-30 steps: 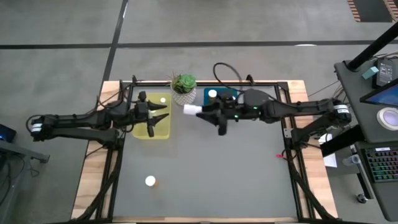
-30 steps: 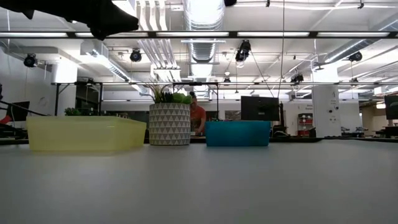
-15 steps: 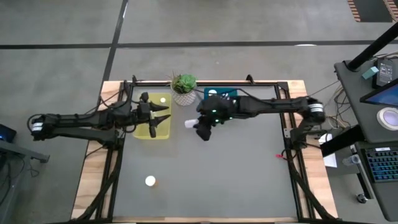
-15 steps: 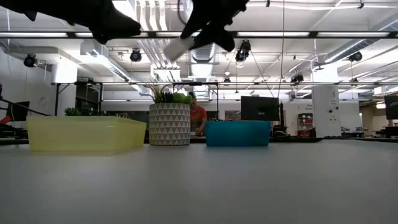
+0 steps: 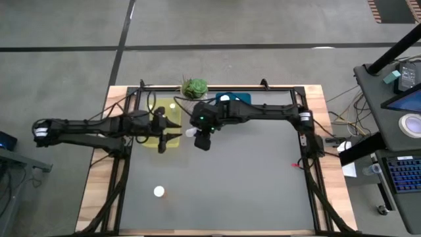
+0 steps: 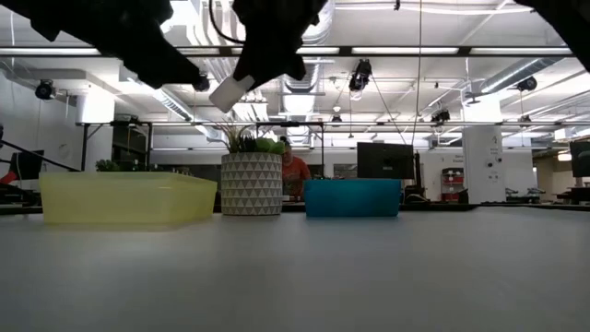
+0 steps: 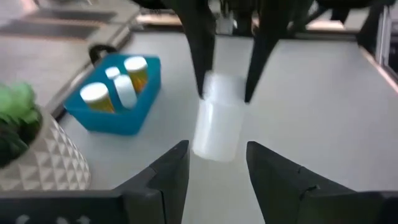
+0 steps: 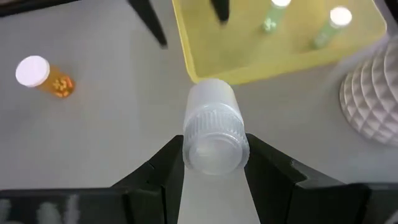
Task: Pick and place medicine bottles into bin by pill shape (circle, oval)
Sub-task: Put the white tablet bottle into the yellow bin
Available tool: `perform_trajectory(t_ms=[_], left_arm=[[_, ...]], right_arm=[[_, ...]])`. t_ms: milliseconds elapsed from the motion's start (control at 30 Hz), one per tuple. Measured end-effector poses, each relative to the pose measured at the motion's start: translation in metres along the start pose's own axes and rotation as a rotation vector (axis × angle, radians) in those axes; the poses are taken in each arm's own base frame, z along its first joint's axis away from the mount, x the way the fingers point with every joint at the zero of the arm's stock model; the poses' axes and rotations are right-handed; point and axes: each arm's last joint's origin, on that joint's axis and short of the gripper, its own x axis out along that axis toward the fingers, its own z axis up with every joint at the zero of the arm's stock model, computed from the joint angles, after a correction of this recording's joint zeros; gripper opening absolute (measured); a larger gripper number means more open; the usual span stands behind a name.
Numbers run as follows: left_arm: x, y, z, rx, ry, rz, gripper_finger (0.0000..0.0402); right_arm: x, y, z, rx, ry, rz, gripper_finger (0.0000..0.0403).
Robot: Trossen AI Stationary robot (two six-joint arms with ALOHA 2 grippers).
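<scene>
1. Since the earlier frames, the right gripper [image 5: 191, 133] has swung from the blue bin [image 5: 241, 99] toward the yellow bin [image 5: 172, 136], jaws clenched on a white bottle [image 8: 213, 126].
2. Just beside the yellow bin hangs the left gripper [image 5: 176, 130], jaws parted, seemingly empty.
3. One amber bottle [image 5: 158, 191] lies on the bench [image 5: 250, 178], well apart from the yellow bin.

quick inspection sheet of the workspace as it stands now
surface: grey table, wooden edges
job's things: white bottle carried in the air; amber bottle standing on the table; yellow bin holds two bottles; blue bin holds three
clutter: potted plant between the bins
grippers: right gripper shut on white bottle near yellow bin; left gripper open, facing it
cables: black cable at far edge
surroundings: person behind plant; desk with keyboard
</scene>
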Motion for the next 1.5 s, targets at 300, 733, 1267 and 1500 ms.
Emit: perform_trajectory(t_ms=[300, 733, 1267, 1500], left_arm=[[0.005, 0.000, -0.007, -0.004, 0.071, -0.005, 0.0215], [0.026, -0.001, -0.017, 0.009, 0.157, 0.010, 0.0257], [0.034, 0.000, -0.017, 0.020, 0.155, 0.049, 0.0163], [0.034, 0.000, -0.017, 0.017, 0.156, 0.053, 0.0122]], right_arm=[[0.015, 0.001, 0.015, -0.071, 0.016, -0.002, 0.0137], [0.015, 0.002, 0.021, -0.114, 0.001, 0.000, 0.0137], [0.014, 0.002, 0.020, -0.129, 0.005, -0.007, 0.0137], [0.014, 0.002, 0.020, -0.129, 0.007, -0.006, 0.0158]])
